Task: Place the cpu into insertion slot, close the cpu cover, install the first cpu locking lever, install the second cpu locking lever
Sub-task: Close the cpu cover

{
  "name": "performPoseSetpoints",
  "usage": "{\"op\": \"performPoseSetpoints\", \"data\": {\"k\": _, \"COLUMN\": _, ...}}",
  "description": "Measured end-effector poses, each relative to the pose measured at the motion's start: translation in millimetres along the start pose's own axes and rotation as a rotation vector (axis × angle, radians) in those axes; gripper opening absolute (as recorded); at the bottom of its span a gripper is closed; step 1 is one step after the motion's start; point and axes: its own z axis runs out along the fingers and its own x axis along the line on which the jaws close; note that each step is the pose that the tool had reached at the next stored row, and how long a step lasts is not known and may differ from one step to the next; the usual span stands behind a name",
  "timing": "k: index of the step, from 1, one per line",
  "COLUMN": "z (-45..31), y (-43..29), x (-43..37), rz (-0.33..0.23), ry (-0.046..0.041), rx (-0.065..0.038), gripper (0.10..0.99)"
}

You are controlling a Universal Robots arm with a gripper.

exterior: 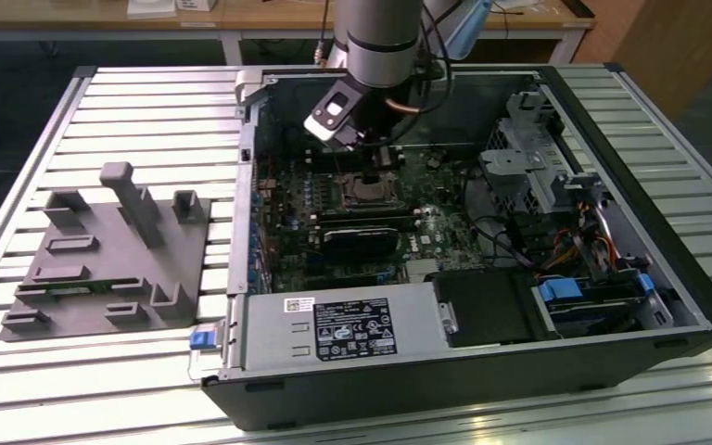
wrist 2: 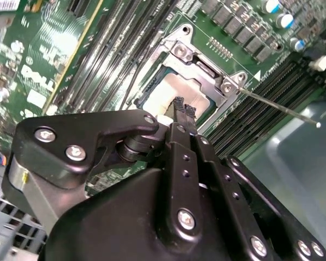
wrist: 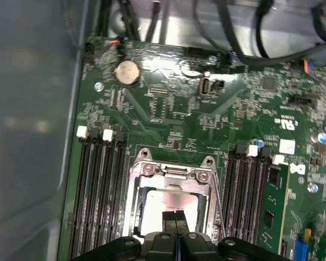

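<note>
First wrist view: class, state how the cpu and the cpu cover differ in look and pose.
The cpu is a solid pale face; the cpu cover is a grey frame with a window. The cpu lies inside; the cpu cover rings it. Both are square and metallic.

grey fixture (exterior: pixel 103 255) on slatted table (exterior: pixel 146 120) | open computer case (exterior: pixel 455 389) | coin battery (wrist: pixel 127 72) on green board (wrist: pixel 168 114)

Exterior view: bright, even overhead light. Strong glare on slatted table (exterior: pixel 480 422) along near edge. Case (exterior: pixel 455 394) interior darker than table.
Second wrist view: white glare washes out circuit board (wrist 2: pixel 54 49); soft sheen on black gripper (wrist 2: pixel 182 106).
First wrist view: pale hot spot on cpu (wrist: pixel 168 202); case wall (wrist: pixel 27 109) hazy grey.
</note>
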Motion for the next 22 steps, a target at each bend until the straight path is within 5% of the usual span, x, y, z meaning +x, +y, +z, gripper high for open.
{"op": "performPoseSetpoints", "data": {"k": 22, "z": 0.0, "y": 0.0, "x": 0.0, "rz": -0.399, "ry": 0.0081, "rx": 0.0, "gripper": 0.114}}
